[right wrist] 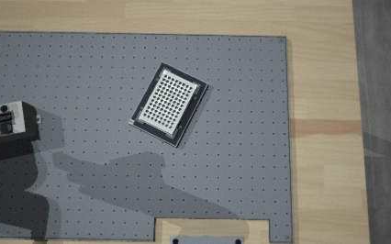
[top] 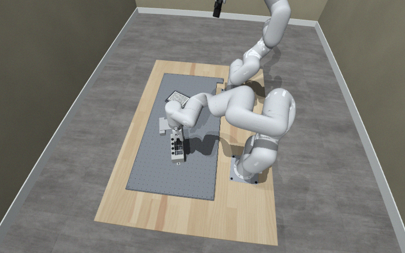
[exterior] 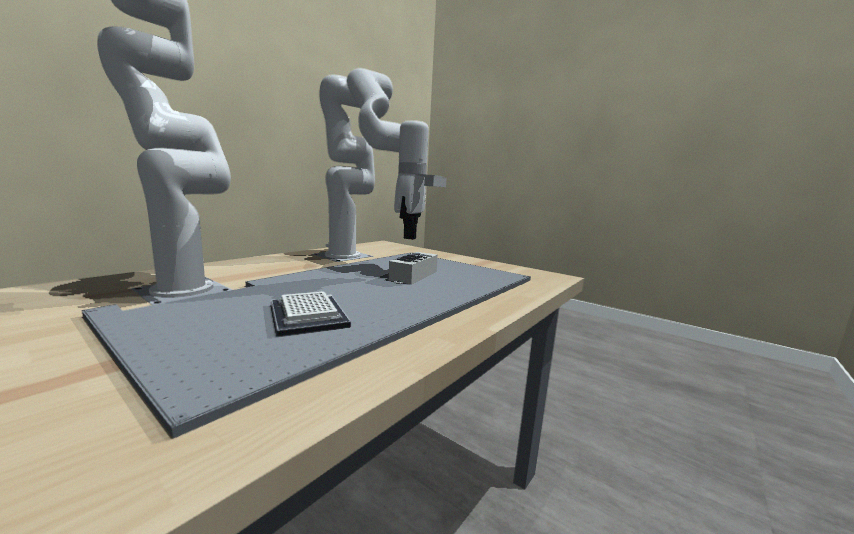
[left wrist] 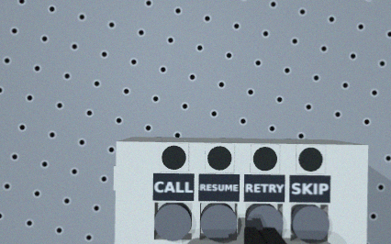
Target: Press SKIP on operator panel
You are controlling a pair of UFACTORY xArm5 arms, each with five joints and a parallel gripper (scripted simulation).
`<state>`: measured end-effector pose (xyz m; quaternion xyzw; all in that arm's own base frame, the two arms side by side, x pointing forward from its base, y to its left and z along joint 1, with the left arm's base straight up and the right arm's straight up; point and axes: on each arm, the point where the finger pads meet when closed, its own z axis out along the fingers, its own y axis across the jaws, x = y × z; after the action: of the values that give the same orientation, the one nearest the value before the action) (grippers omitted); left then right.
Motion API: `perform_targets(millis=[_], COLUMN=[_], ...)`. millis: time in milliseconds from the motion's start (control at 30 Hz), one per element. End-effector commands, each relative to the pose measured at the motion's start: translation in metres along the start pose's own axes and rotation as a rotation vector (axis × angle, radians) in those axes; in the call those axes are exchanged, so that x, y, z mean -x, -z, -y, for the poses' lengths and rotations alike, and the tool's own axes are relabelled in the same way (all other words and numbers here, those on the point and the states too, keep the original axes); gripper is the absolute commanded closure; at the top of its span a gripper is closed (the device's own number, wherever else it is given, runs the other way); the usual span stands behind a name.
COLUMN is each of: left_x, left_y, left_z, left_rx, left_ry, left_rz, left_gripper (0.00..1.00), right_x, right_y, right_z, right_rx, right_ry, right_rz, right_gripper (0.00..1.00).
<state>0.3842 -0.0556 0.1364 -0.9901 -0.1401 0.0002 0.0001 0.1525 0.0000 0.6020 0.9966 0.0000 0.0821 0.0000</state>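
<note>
Evidently the pressing is still to do. From the top view, we see the panel [top: 177, 159] [exterior: 401, 271] [left wrist: 128, 197] [right wrist: 30, 127] just below the middle of the frame, with our left tool [top: 178, 141] [exterior: 410, 233] [left wrist: 264, 236] over its upper end. Our right tool [top: 217, 9] is up at the top edge, well away from the bench [top: 141, 213] [exterior: 377, 407] [right wrist: 320, 83], wide open with nothing in it.

In the exterior view, just left of centre, the left tool points down, fully closed on nothing, with a gap between it and the panel. No key is touched.

The left wrist view has the panel at the bottom, pale and boxy, its round grey keys in a row reading CALL, RESUME, RETRY, SKIP. The SKIP key [left wrist: 310, 224] is rightmost, and the SKIP lamp [left wrist: 310, 159] above its label is dark, as are the other three. The closed tips overlap the RETRY key [left wrist: 263, 215], so we judge a shift towards SKIP is needed, then a light push and a lift away.

In the right wrist view, the panel is cut off at the left edge, its visible lamps dark.
</note>
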Motion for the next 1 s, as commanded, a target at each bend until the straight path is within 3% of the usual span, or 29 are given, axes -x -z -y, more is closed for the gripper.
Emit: perform_targets(millis=[0,267,967], left_x=[-0.001,-0.001,-0.001], left_y=[-0.007,-0.017,-0.017], left_z=[0.0,0.0,-0.027], left_rx=[0.001,0.001,0.002], left_ry=[0.0,0.0,0.0], left_rz=[-0.003,-0.003,-0.003], left_gripper=[1.0,1.0,1.0], right_x=[0.0,0.0,0.0], right_y=[0.0,0.0,0.0], right_z=[0.0,0.0,0.0], right_rx=[0.0,0.0,0.0], right_ry=[0.0,0.0,0.0], right_rz=[-0.002,-0.002,-0.002], right_gripper=[0.0,0.0,0.0])
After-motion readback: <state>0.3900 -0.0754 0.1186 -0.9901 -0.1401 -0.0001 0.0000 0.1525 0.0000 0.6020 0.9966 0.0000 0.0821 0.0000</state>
